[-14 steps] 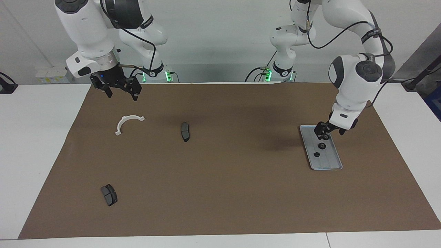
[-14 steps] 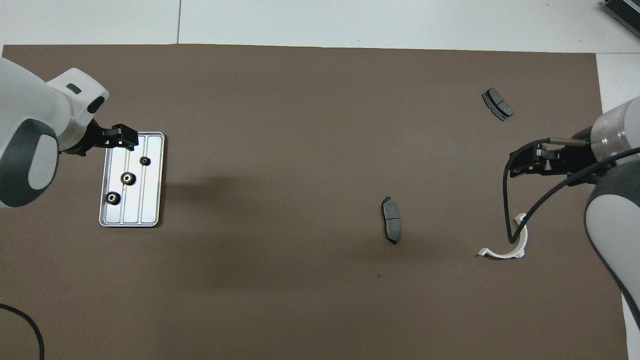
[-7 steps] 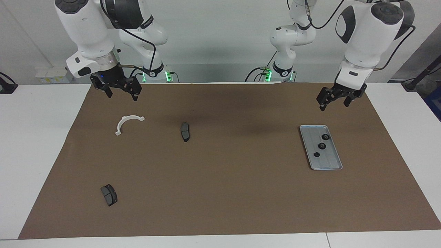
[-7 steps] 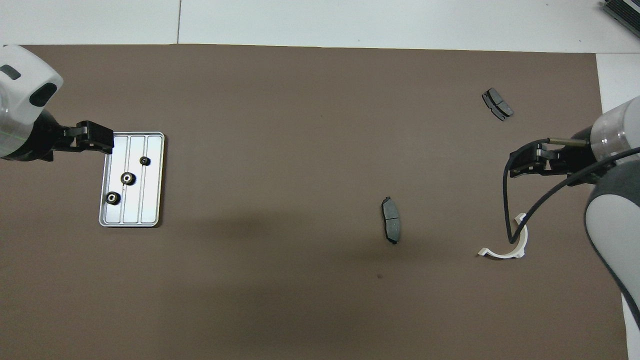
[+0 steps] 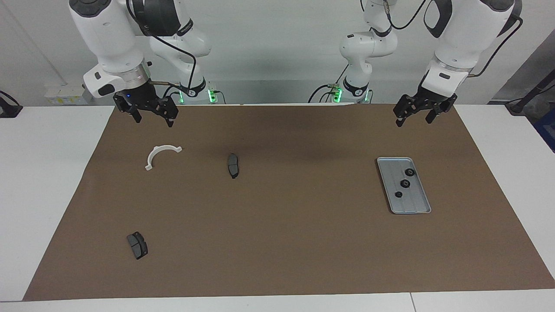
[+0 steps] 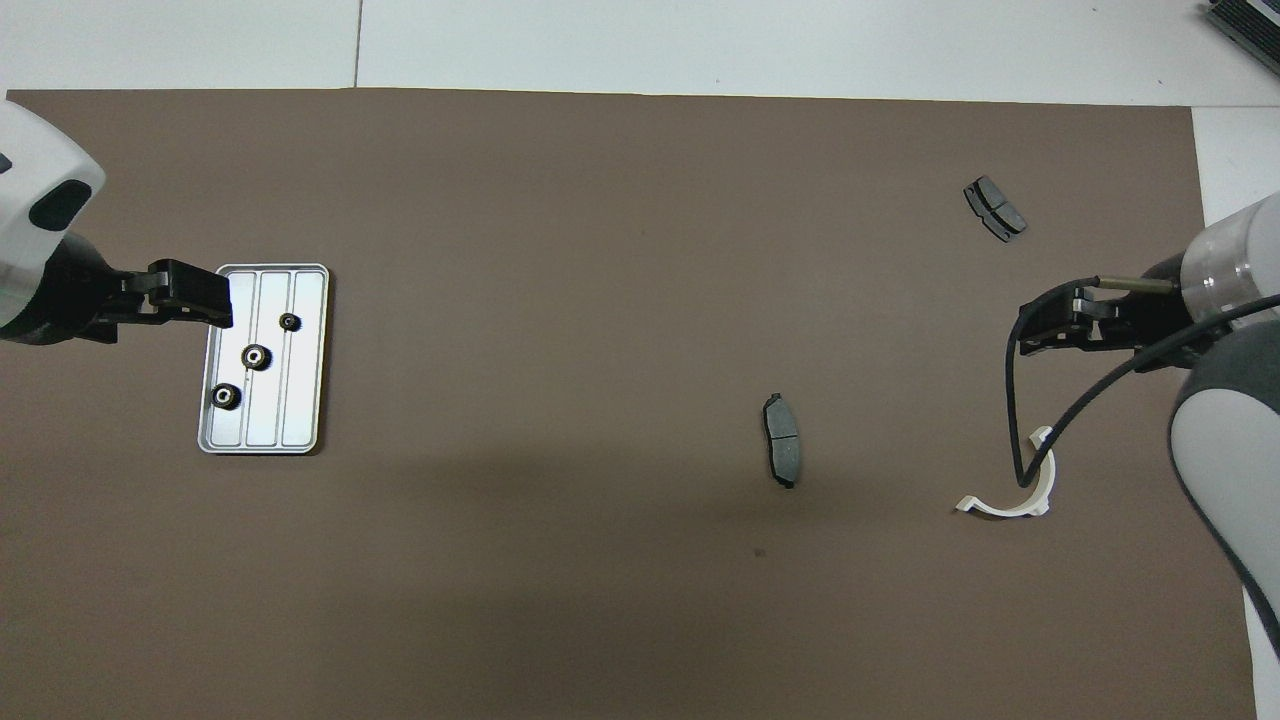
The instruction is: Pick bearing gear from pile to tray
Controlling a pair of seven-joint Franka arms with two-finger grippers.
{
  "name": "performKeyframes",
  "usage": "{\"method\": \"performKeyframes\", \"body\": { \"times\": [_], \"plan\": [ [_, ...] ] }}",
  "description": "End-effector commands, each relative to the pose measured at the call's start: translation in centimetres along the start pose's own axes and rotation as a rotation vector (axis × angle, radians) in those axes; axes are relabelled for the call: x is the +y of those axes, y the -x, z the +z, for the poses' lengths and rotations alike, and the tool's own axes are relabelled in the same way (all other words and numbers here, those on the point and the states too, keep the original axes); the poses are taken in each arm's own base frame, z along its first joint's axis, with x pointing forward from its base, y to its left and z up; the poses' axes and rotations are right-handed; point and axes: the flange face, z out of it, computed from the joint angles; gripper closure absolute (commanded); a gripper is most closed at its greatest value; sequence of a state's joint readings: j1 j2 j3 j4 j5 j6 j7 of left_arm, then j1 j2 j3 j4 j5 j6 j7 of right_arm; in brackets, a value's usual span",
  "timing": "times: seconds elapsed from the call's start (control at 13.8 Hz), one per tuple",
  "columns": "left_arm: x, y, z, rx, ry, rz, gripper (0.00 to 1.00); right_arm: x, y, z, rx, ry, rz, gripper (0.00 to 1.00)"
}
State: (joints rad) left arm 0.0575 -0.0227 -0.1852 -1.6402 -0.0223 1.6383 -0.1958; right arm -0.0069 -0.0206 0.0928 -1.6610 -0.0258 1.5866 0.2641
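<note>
The silver ribbed tray (image 5: 412, 202) (image 6: 296, 412) lies toward the left arm's end of the table. Three black bearing gears (image 5: 404, 183) (image 6: 257, 356) rest in it. Of the pile, a white curved bracket (image 5: 161, 154) (image 6: 1008, 507) and two dark brake pads (image 5: 233, 165) (image 6: 782, 452) lie scattered toward the right arm's end. My left gripper (image 5: 414, 115) (image 6: 215, 298) hangs open and empty, high over the mat beside the tray. Above the mat by the bracket, my right gripper (image 5: 152, 116) (image 6: 1028, 328) waits open, holding nothing.
A brown mat (image 5: 286, 225) covers the white table. The second brake pad (image 5: 137, 245) (image 6: 994, 208) lies farthest from the robots. The right arm's black cable (image 6: 1015, 420) loops down over the bracket in the overhead view.
My left gripper rose from low over the tray, where a third gear now shows uncovered, and stands high above the mat. The right arm has not moved.
</note>
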Motion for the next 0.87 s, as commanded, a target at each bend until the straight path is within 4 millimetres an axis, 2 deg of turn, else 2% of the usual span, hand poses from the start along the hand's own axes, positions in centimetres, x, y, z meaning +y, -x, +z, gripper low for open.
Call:
{"method": "performKeyframes", "body": {
  "times": [0.0,0.8],
  "plan": [
    [-0.66,0.67,0.25,0.000,0.027,-0.001,0.00,0.59,0.76,-0.14,-0.006,-0.018,-0.018,0.00],
    [-1.19,0.85,0.11,-0.008,0.023,-0.014,0.00,0.51,0.79,-0.07,-0.008,-0.018,-0.020,0.00]
  ]
}}
